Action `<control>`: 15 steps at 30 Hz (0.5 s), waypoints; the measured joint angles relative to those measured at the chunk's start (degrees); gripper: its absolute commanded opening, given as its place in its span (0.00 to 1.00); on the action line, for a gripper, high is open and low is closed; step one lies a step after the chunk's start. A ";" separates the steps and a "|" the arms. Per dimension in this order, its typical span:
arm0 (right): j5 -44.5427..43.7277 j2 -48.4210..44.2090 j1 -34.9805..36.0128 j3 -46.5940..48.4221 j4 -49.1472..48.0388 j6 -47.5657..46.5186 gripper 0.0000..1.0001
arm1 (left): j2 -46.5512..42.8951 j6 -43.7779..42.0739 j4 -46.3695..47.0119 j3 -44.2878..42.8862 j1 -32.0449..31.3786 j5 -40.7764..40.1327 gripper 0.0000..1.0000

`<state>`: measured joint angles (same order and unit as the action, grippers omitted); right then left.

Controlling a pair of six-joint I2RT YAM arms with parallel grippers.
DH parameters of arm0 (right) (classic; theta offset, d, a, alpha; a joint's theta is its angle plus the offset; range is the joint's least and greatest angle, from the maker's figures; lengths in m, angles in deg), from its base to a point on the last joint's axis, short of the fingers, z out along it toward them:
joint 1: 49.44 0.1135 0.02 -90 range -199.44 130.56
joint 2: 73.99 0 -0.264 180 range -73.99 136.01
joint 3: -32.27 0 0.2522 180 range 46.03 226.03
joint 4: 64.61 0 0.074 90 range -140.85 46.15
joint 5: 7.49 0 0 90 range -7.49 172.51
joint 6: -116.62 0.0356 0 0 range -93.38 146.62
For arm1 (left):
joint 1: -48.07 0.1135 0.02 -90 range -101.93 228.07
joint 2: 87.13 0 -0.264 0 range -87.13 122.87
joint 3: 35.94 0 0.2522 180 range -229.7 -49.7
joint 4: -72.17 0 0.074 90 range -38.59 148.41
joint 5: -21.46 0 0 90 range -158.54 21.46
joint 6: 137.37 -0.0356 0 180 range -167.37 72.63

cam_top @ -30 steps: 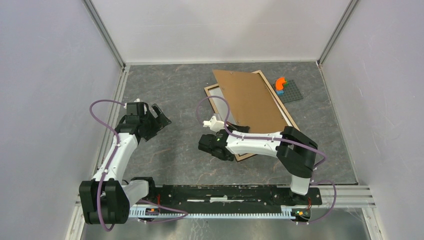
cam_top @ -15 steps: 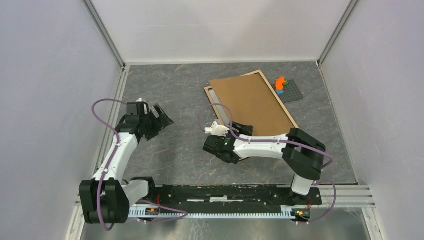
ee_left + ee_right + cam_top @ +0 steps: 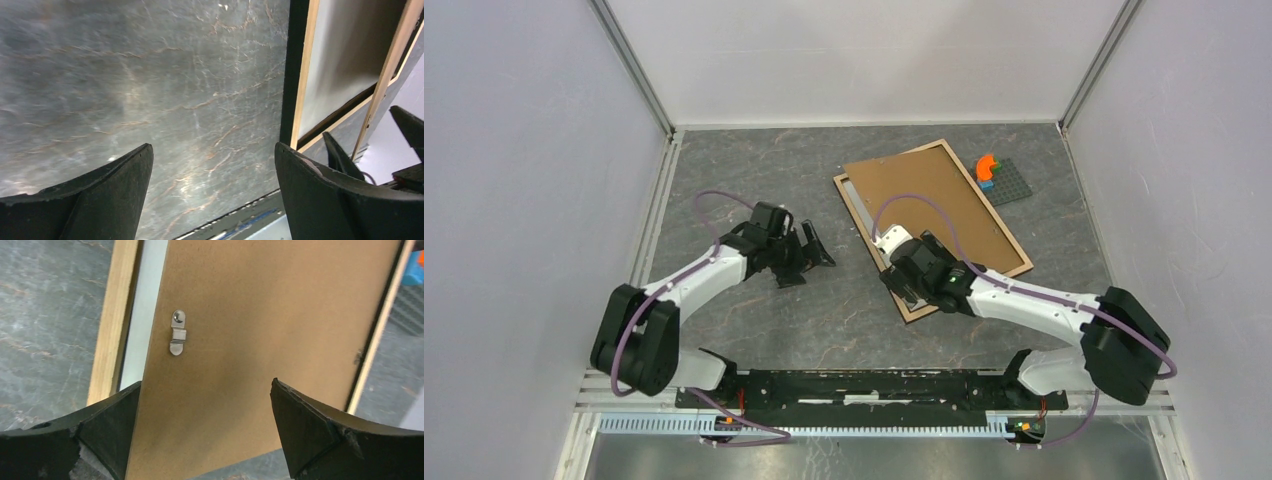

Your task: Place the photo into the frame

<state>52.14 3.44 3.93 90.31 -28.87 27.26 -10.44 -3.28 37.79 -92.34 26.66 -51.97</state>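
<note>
The frame point(image 3: 841, 183) lies flat right of the table's middle, light wood rim up. Its side is black point(image 3: 292, 75). A plain brown backing panel point(image 3: 934, 200) rests on it with a metal clip point(image 3: 177, 332). The photo's picture does not show. A pale strip point(image 3: 145, 315) runs between panel and rim; I cannot tell what it is. My right gripper point(image 3: 912, 262) point(image 3: 206, 384) hovers open with the panel's near end between its fingers. My left gripper point(image 3: 816, 250) point(image 3: 212, 147) is open over bare table just left of the frame.
A small grey studded plate point(image 3: 1009, 183) with an orange piece point(image 3: 986, 165) sits just beyond the frame's far right corner. Grey walls close in the marbled table point(image 3: 754, 170) on three sides. The arms' base rail point(image 3: 864, 385) runs along the near edge.
The backing panel, tilted up a second ago, is still tilted, its near end raised off the frame. My right gripper opened and moved over the frame's near end. My left gripper swung right toward the frame.
</note>
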 measured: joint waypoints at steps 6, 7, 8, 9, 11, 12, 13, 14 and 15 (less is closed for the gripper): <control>10.80 -4.28 -3.65 -4.07 -3.28 0.24 0.98 | 6.62 9.29 1.09 -4.63 -5.86 -3.10 0.93; 12.52 -4.66 -3.96 -4.39 -3.45 0.87 0.98 | 7.39 10.40 1.16 -5.46 -6.54 -3.69 0.91; 14.43 -4.85 -4.26 -4.46 -3.48 1.84 0.98 | 8.41 11.72 1.25 -6.67 -7.45 -4.66 0.90; 16.44 -5.01 -4.55 -4.44 -3.67 3.13 0.98 | 9.38 12.83 1.53 -7.65 -8.15 -5.14 0.89; 20.11 -5.31 -5.01 -4.09 -3.58 6.08 0.98 | 11.02 14.82 2.05 -9.20 -9.22 -6.19 0.88; 21.70 -5.53 -5.18 -3.67 -3.21 7.67 0.98 | 11.80 15.80 2.29 -9.77 -9.62 -6.60 0.88; 23.08 -6.12 -5.49 -3.26 -2.91 9.27 0.98 | 12.46 16.57 2.40 -10.23 -9.92 -7.04 0.88; 24.02 -7.13 -6.03 -3.02 -2.84 10.51 0.98 | 13.03 17.14 2.49 -10.54 -10.10 -7.45 0.88; 25.09 -8.35 -7.04 -2.99 -2.91 11.47 0.98 | 13.49 17.44 2.49 -10.73 -10.19 -7.67 0.88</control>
<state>77.23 -4.91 -3.11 87.31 -31.78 38.74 3.04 14.17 40.28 -103.07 16.48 -59.64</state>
